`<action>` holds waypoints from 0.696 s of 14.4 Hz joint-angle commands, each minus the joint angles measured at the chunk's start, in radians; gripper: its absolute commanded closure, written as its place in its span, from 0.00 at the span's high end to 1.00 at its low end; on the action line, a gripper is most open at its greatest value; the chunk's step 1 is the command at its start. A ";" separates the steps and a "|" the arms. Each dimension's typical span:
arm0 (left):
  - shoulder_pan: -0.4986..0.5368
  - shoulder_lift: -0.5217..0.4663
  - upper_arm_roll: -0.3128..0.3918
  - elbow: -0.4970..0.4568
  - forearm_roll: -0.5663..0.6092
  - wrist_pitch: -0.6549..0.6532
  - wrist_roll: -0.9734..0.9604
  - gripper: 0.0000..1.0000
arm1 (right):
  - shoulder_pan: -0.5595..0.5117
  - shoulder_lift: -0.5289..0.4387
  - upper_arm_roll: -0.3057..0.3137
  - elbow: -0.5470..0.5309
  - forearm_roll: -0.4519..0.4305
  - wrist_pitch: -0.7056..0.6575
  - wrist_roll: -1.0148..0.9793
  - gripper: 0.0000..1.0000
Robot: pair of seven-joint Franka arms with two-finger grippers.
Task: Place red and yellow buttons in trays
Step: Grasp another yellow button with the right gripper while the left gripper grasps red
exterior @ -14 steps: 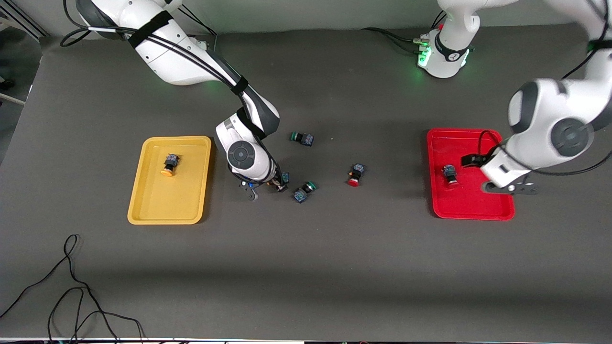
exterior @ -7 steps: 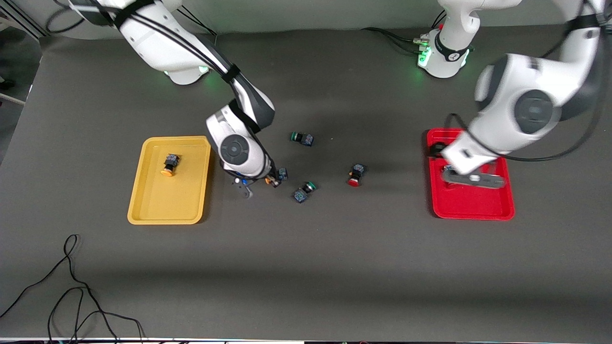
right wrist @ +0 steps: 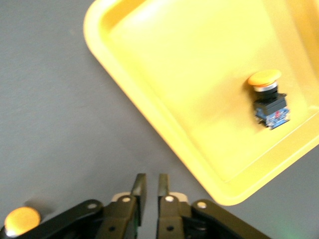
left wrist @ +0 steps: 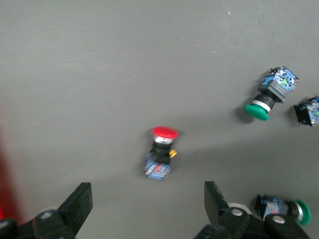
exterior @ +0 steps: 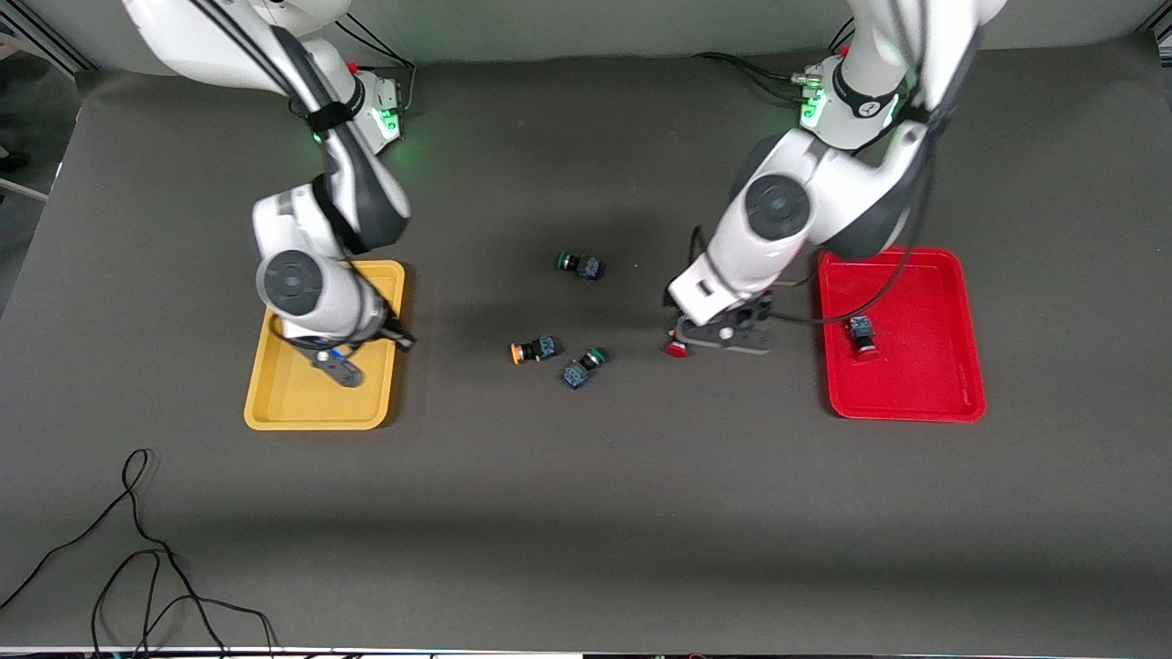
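The yellow tray (exterior: 275,403) holds a yellow button (right wrist: 267,99), hidden by the right arm in the front view. My right gripper (exterior: 403,340) hangs shut and empty (right wrist: 148,191) at that tray's edge (right wrist: 164,129) toward the table's middle. A second yellow button (exterior: 534,349) lies on the table. The red tray (exterior: 916,403) holds a red button (exterior: 861,334). My left gripper (exterior: 698,328) is open (left wrist: 148,204) above the other red button (left wrist: 162,149), whose cap (exterior: 678,349) shows beside it.
Two green-capped buttons lie on the table, one (exterior: 583,366) beside the loose yellow button, one (exterior: 580,265) farther from the front camera. Both show in the left wrist view (left wrist: 271,92) (left wrist: 284,209). A black cable (exterior: 137,549) lies near the front corner.
My right gripper has moved from the loose yellow button to the yellow tray's edge, leaving that button on the table. My left arm has swung from the red tray to over the loose red button.
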 commanded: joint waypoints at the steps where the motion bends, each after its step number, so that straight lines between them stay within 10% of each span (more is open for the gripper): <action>1: -0.033 0.125 0.020 0.017 0.028 0.102 -0.018 1.00 | 0.031 0.004 0.066 0.007 0.079 0.087 0.099 1.00; 5: -0.033 0.201 0.023 0.020 0.042 0.164 -0.021 0.98 | 0.033 0.180 0.226 0.134 0.113 0.256 0.388 1.00; 8: -0.033 0.201 0.023 0.018 0.043 0.154 -0.067 0.31 | 0.074 0.297 0.248 0.137 0.113 0.457 0.481 1.00; 10: -0.041 0.201 0.023 0.018 0.043 0.156 -0.092 0.18 | 0.094 0.341 0.248 0.137 0.112 0.523 0.499 1.00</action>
